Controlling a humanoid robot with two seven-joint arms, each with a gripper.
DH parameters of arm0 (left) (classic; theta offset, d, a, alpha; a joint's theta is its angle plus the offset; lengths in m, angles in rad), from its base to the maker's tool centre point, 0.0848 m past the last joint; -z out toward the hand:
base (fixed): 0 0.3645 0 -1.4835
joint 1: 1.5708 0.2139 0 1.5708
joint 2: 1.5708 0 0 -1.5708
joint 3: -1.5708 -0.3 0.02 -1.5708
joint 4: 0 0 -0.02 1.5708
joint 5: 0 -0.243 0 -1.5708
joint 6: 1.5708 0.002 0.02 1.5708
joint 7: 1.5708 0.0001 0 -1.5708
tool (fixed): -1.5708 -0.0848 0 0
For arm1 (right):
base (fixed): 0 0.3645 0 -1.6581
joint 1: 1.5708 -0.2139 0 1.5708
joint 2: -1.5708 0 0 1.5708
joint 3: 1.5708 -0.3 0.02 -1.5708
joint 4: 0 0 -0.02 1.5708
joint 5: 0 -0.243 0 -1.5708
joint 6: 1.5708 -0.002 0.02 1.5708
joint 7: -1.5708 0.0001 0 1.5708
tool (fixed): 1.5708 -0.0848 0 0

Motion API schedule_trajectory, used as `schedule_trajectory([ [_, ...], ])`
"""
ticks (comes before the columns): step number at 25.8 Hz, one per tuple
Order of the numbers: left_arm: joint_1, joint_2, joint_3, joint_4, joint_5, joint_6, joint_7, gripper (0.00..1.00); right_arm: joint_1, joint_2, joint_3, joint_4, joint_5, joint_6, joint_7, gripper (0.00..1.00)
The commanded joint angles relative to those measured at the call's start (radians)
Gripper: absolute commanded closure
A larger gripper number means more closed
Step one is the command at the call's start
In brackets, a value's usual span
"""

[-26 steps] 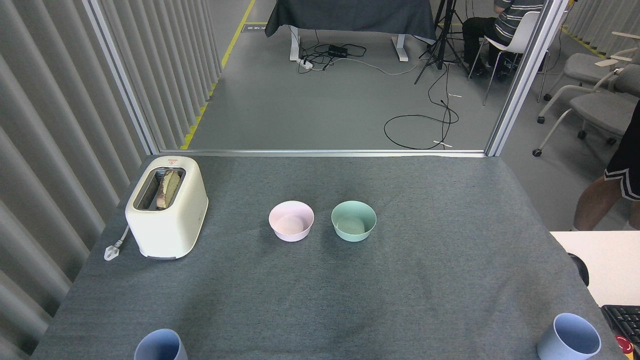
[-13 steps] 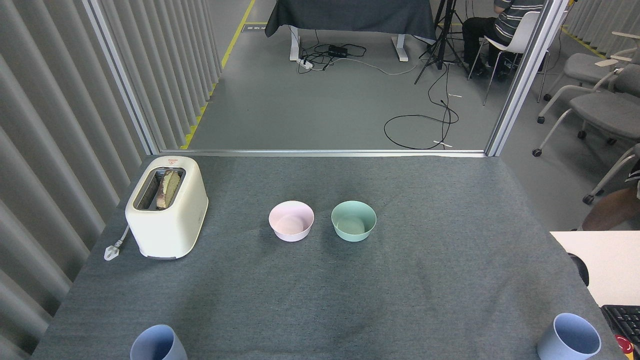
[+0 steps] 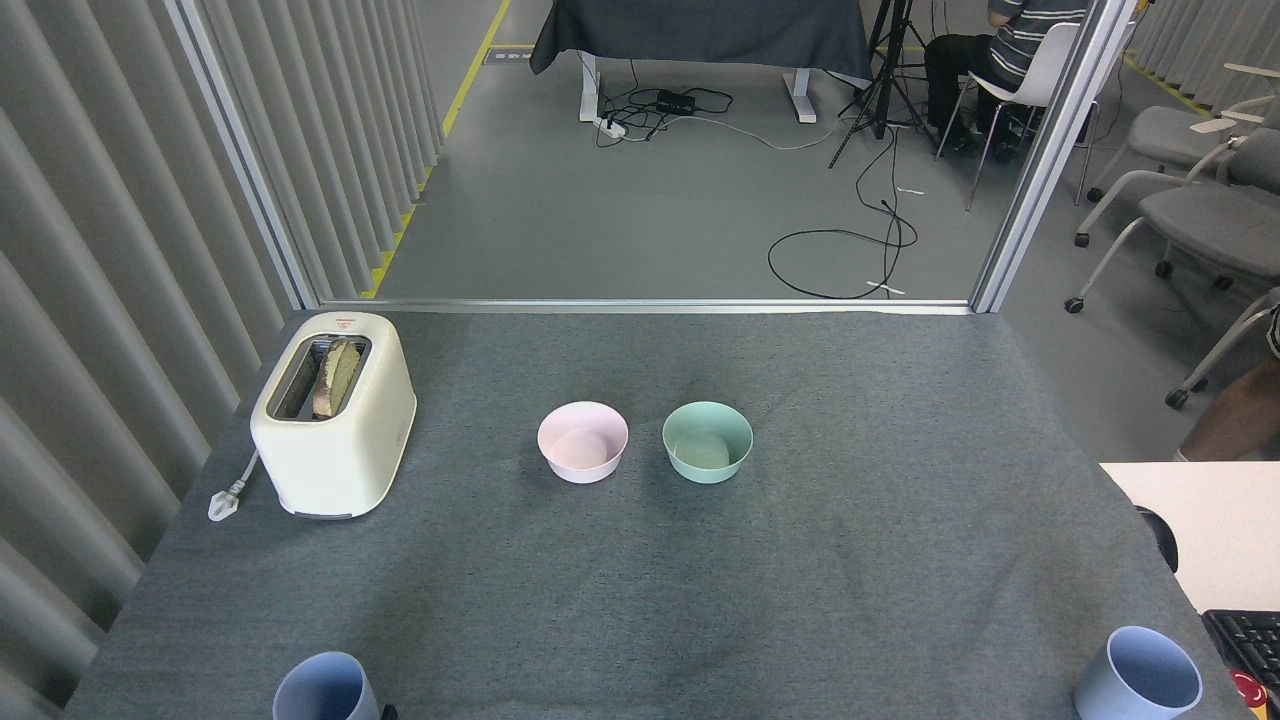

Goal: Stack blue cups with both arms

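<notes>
Grey felt table (image 3: 900,560), head view. Left blue cup (image 3: 322,688) at near left edge, upright, mouth up, base cut off by frame. Right blue cup (image 3: 1139,675) at near right corner, upright, also cut at base. Cups well apart, full width of table between them, not stacked.

Small black tip (image 3: 386,712) just beside left cup's right flank, at bottom edge; probably left gripper, too little seen to tell whether spread or closed, or whether touching cup. Right gripper out of frame.

Mid-table: pink bowl (image 3: 582,441) and mint-green bowl (image 3: 707,441), side by side, near but apart, both mouth up, empty. Far left: cream toaster (image 3: 334,412) with slice of bread (image 3: 333,377) standing in slot; small red mark on top end, unreadable. White plug (image 3: 225,498) lying on felt beside toaster.

Open felt between cups; bowls lie further back.

Right of table: white desk corner (image 3: 1200,520), black keyboard (image 3: 1245,640), red item at bottom corner, partly seen. Beyond: cables on floor, draped table, seated person in striped top, grey office chairs, bare leg at right edge.
</notes>
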Motion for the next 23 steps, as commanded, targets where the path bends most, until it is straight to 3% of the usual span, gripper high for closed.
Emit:
schedule_trajectory([
  [1, -0.02, 0.003, -0.003, 0.049, 0.0, 0.004, 0.0, 0.17, -0.001, 0.0, 0.003, 0.002, 0.0, 0.003, -0.001, 0.0],
  [8, -0.017, 0.005, -0.006, 0.026, -0.001, -0.012, 0.008, 0.42, -0.001, 0.0, 0.004, 0.001, 0.001, 0.004, -0.001, 0.0],
  [12, -0.036, 0.005, -0.118, -0.011, -0.014, -0.015, 0.008, 0.41, -0.001, 0.0, 0.004, 0.002, 0.001, 0.004, -0.001, 0.0],
  [16, -0.137, -0.014, -0.299, -0.027, -0.161, -0.004, 0.006, 0.41, -0.001, 0.001, 0.003, 0.001, 0.001, 0.004, 0.002, 0.0],
  [19, -0.246, -0.078, -0.394, 0.07, -0.25, 0.001, 0.005, 0.4, -0.001, 0.0, 0.003, 0.001, 0.003, 0.006, 0.002, 0.0],
  [23, -0.375, -0.163, -0.432, 0.223, -0.253, -0.007, 0.006, 0.4, 0.001, 0.003, 0.001, 0.001, 0.003, 0.014, 0.002, 0.0],
])
